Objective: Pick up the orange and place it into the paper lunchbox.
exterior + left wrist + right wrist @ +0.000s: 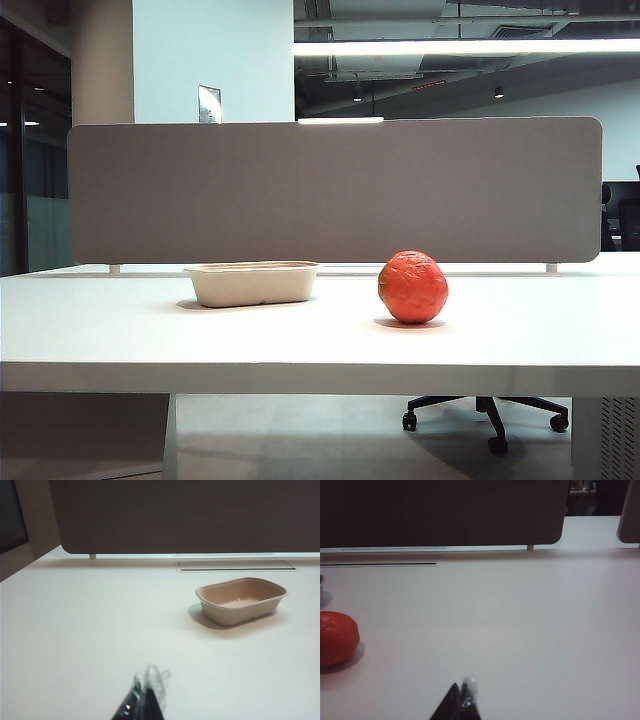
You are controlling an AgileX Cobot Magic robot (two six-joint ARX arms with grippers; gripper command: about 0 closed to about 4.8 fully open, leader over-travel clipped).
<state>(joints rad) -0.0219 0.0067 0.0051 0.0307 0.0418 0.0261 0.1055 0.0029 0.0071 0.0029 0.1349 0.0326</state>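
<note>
The orange (pixel 413 287), a reddish-orange lumpy ball, rests on the white table (pixel 320 340) right of centre; the right wrist view catches it at the frame's edge (pixel 336 638). The paper lunchbox (pixel 252 282), a shallow beige tray, stands to the left of the orange with a gap between them, and it looks empty in the left wrist view (pixel 242 600). Neither arm shows in the exterior view. My left gripper (pixel 148 680) is shut with nothing in it, well short of the lunchbox. My right gripper (pixel 462 689) is shut and empty, apart from the orange.
A grey partition panel (pixel 335 190) stands along the table's far edge. A cable slot (pixel 235 565) lies in the tabletop behind the lunchbox. An office chair base (pixel 487 411) shows under the table.
</note>
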